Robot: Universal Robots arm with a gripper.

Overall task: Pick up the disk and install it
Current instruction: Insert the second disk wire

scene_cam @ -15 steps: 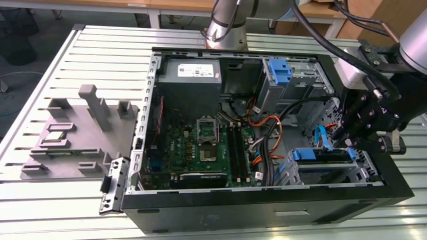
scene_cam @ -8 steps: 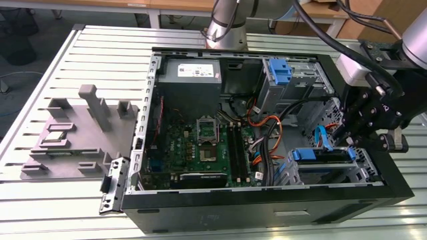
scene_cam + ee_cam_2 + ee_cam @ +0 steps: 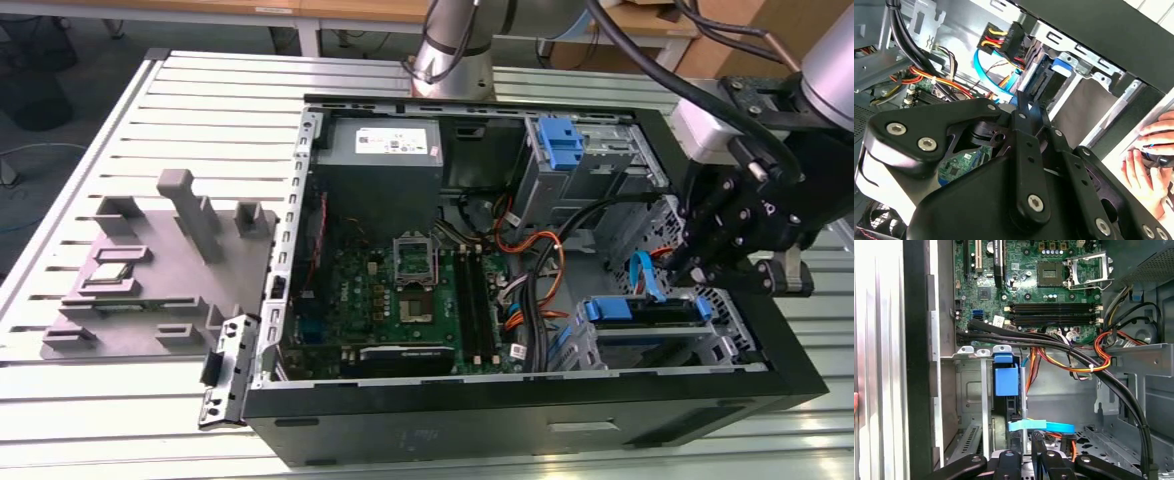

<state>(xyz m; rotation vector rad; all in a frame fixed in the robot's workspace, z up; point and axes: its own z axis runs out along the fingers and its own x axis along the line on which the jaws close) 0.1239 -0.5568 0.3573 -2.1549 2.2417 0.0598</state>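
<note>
Hand: your black hand (image 3: 727, 270) hangs over the open computer case at the exterior view's right, above the lower drive bay. In the first wrist view its fingers (image 3: 1040, 452) sit close together with only a thin slit between them, and you can see nothing pinched there; whether the tips press on anything beneath them, you cannot tell. In the second wrist view its linkage bars are matte black metal studded with silver screw heads.

Disk: the disk (image 3: 650, 311) sits in the lower bay of the case, just beside the hand. You see a dark flat body in a blue plastic frame, lying level. In the first wrist view the same blue frame (image 3: 1006, 380) stands inside a grey sheet-metal cage.

Cable: a flat light-blue ribbon cable (image 3: 641, 275) rises from the disk's area, close to the hand's tips.

Case: the computer case (image 3: 534, 420) is a black box with its side off, lying on the bench. Inside you see a green motherboard (image 3: 400, 300), a grey power supply (image 3: 384, 150) with a white sticker, and bundles of orange, red and black wires (image 3: 534, 270).

Upper bay: a second blue plastic latch (image 3: 561, 145) sits on a grey metal cage near the far end.

Bench: the bench (image 3: 200, 110) is ribbed pale aluminium.

Fixture: a grey moulded fixture (image 3: 147, 270) with upright blocks lies at the exterior view's left.

Person: a person's hand (image 3: 1149, 165) rests outside the case in the second wrist view.
</note>
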